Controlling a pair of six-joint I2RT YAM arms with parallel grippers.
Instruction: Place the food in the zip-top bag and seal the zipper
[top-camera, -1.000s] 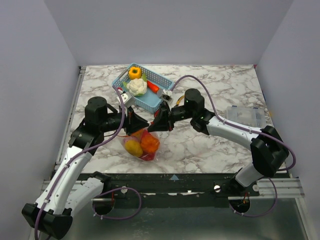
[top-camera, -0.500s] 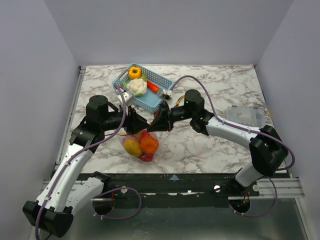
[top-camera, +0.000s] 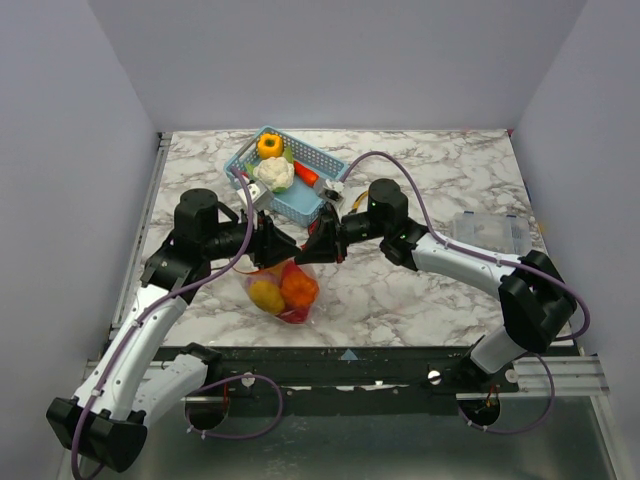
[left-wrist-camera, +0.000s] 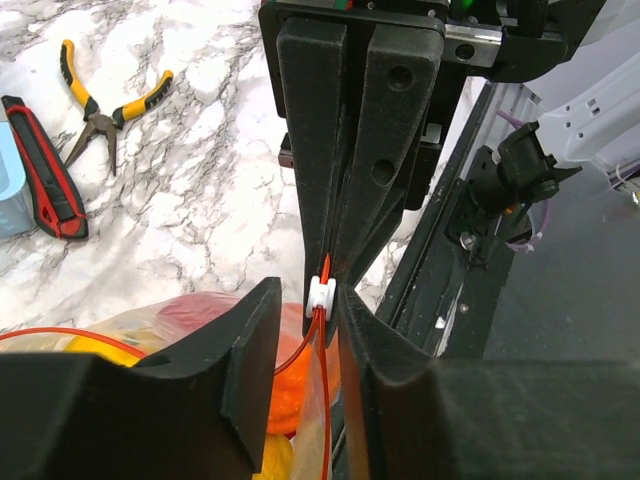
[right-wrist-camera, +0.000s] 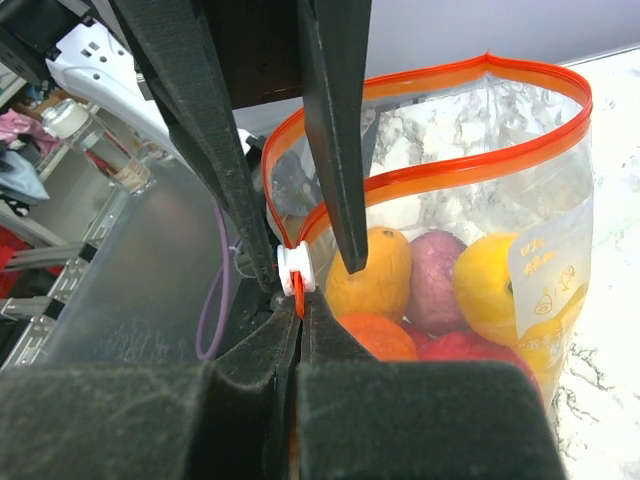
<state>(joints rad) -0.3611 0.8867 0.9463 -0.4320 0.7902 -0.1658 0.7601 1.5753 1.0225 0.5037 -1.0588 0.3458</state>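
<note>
While the clear, crinkly zip-top bag (top-camera: 283, 287) is held up by its mouth over the marbled desk (top-camera: 420, 290), the mouth gapes in a loop. Glossy rounded food (right-wrist-camera: 375, 275) sits inside: orange, yellow, purple, red. Right fingers (right-wrist-camera: 420, 420), flat black foam, are pressed together on the thin red-orange zipper (right-wrist-camera: 470, 160) beside the white slider (right-wrist-camera: 293, 270). Left fingers (left-wrist-camera: 245, 350) are spread, straddling the strip.

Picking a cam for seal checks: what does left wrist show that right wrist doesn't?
Left wrist only: yellow-handled pliers and a red-and-black tool on the marble table.
Right wrist only: a purple fruit inside the zip-top bag.
Both: the bag mouth open, the zipper tracks apart, the white slider and an orange fruit in the bag.
</note>
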